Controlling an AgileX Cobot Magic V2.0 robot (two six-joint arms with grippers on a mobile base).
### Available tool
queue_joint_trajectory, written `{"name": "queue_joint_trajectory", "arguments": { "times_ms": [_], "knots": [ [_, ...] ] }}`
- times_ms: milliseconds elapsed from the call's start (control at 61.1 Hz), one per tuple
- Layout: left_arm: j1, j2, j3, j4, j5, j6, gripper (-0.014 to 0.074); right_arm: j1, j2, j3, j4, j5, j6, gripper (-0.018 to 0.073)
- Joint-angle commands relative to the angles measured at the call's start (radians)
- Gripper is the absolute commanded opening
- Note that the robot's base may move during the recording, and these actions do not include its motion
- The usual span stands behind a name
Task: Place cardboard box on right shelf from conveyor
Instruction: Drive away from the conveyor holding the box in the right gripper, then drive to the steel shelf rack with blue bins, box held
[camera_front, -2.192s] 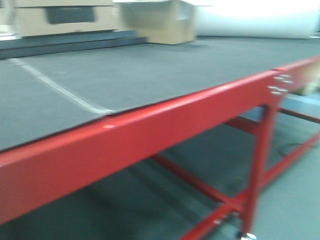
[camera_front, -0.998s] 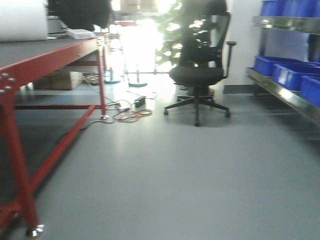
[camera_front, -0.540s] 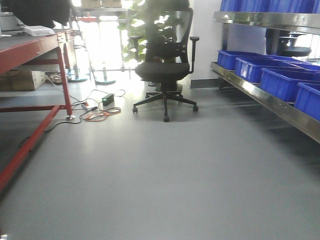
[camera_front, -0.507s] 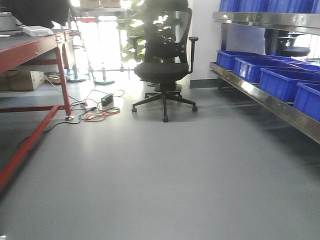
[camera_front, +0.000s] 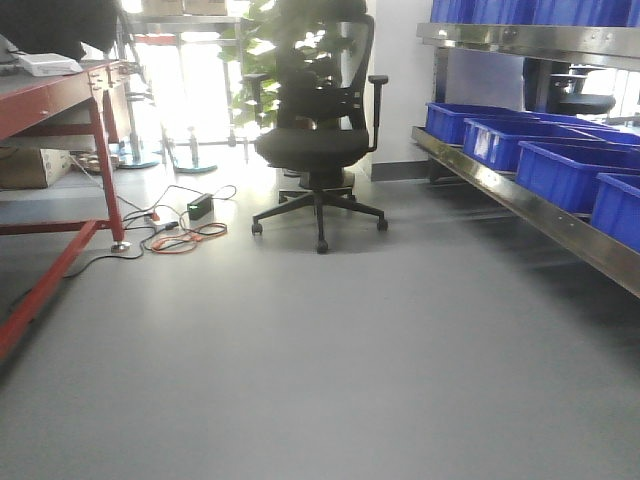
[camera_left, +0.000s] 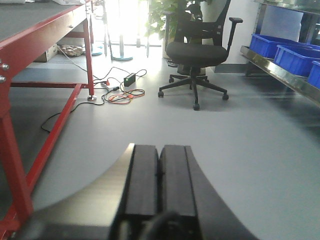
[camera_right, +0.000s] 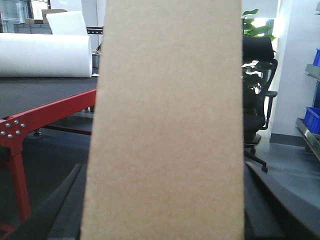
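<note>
Between fingers (camera_right: 62, 215) of right pincer (camera_right: 165, 225), perhaps, flat matte tan cardboard box (camera_right: 167, 100).

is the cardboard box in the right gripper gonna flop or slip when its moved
Probably stiff: the cardboard box shows a flat, unbowed face. Likely light for its size, being plain card. It may slip or pivot, since its face looks smooth and it reaches far past the fingers.
</note>
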Motion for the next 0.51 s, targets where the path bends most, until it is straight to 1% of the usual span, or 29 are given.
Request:
{"name": "queue_joint_trajectory", "arguments": {
  "times_ms": [0, 491],
  "knots": [
    [0.002, -0.014, 0.009, -0.006, -0.085, 0.000, -0.0116, -0.004, 0.018, -0.025, -0.018, -0.104, -0.005, 0.0235],
    [0.002, -0.014, 0.009, -0.006, -0.085, 0.000, -0.0116, -0.004, 0.018, -0.025, -0.018, -0.104, -0.005, 0.0235]
  ]
}}
